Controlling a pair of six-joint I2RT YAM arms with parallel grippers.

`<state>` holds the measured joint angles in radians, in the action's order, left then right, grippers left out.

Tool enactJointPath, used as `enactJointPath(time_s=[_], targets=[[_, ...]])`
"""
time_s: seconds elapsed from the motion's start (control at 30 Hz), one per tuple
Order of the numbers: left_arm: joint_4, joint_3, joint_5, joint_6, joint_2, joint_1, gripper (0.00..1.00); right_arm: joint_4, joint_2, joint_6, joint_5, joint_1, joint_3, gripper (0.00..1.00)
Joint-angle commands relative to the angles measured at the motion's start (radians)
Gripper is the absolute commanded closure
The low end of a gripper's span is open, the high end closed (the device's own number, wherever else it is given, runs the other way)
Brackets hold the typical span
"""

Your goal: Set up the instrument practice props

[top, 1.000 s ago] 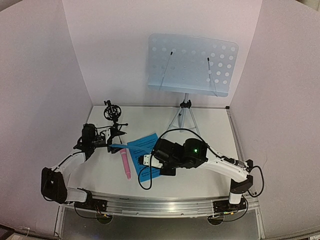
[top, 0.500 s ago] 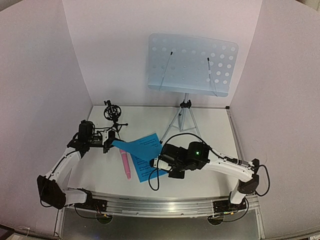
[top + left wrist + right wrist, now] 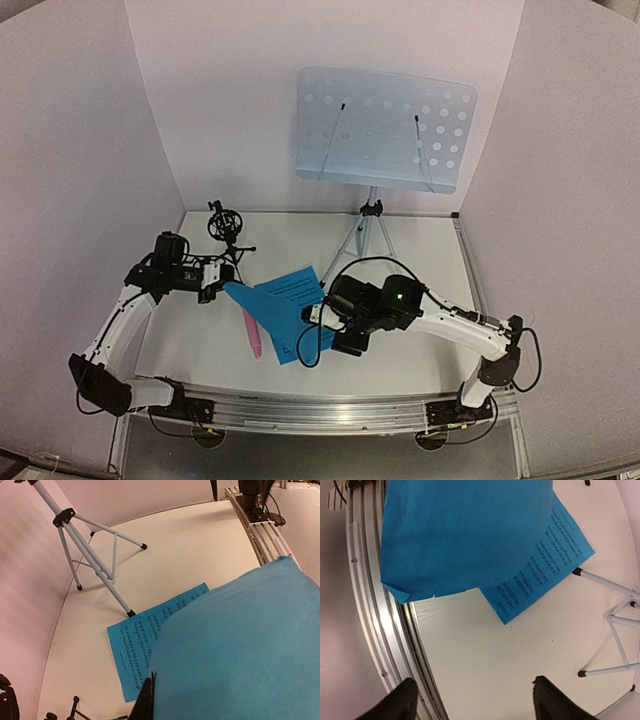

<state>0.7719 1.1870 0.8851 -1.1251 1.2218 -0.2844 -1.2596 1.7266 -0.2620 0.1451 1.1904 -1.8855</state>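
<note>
1 blue sheet-music page (image 3: 240, 645) has risen off the surface (image 3: 420, 250), pinched at its edge by the left end effector (image 3: 220, 283). The 2nd page (image 3: 140, 645) lies flat beneath it. The right end effector (image 3: 475, 692) has backed away rightward, spread wide and empty. The lifted page probably goes next to the music stand (image 3: 385, 128) at the back. Pale walls close in the off-white surface on 3 sides.
</note>
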Motion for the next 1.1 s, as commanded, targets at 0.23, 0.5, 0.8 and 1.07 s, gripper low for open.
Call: enactJointPath(time_s=[0.23,0.5,0.8,1.07], targets=[[-0.093,0.074,-0.281,0.251,-0.008,-0.102,1.0,0.492,0.113,0.142,-0.184,0.092,0.077,0.14],[-0.115,0.119,-0.442,0.378,0.01,-0.185,1.0,0.718,0.229,0.292,-0.018,0.093,0.106,0.17],[-0.097,0.182,-0.573,0.455,0.039,-0.217,1.0,0.851,0.291,0.452,0.144,0.092,0.123,0.16],[-0.105,0.188,-0.573,0.455,0.044,-0.222,1.0,0.875,0.294,0.442,0.182,0.088,0.154,0.23]])
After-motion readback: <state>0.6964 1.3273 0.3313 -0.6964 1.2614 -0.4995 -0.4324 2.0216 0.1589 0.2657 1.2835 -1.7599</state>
